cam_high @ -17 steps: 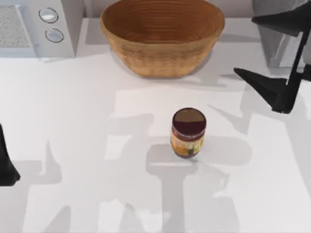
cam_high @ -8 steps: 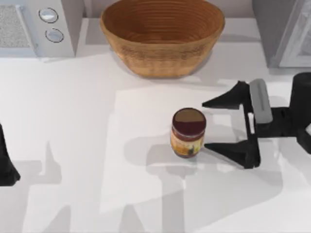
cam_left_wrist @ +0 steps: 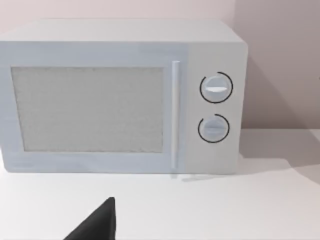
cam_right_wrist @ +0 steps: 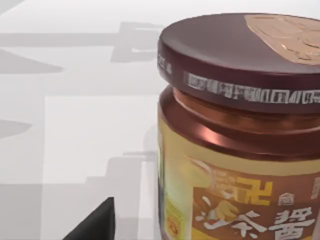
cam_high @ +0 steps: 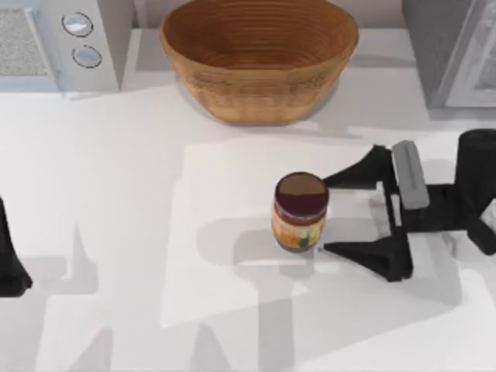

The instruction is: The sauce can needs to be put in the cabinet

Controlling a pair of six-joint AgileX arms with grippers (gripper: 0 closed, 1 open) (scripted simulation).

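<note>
The sauce can (cam_high: 301, 211), a small upright jar with a maroon lid and an orange-yellow label, stands mid-table. In the right wrist view the sauce can (cam_right_wrist: 240, 140) looms very close. My right gripper (cam_high: 335, 215) lies level with it just to its right, open. One finger (cam_high: 353, 172) is behind the can's right side and the other (cam_high: 360, 253) is in front, and their tips just reach the can. The grey cabinet (cam_high: 453, 54) stands at the back right. My left arm (cam_high: 8, 260) is parked at the table's left edge, one fingertip (cam_left_wrist: 97, 225) showing off to the side, open.
A large woven basket (cam_high: 260, 62) sits at the back centre, behind the can. A white microwave (cam_high: 54, 43) stands at the back left, facing the left wrist camera as the microwave (cam_left_wrist: 120, 97). Bare white table surrounds the can.
My right gripper swung from the back right down to the can's height. It then edged left, so its open fingers now flank the can's right side. The can has not moved.
</note>
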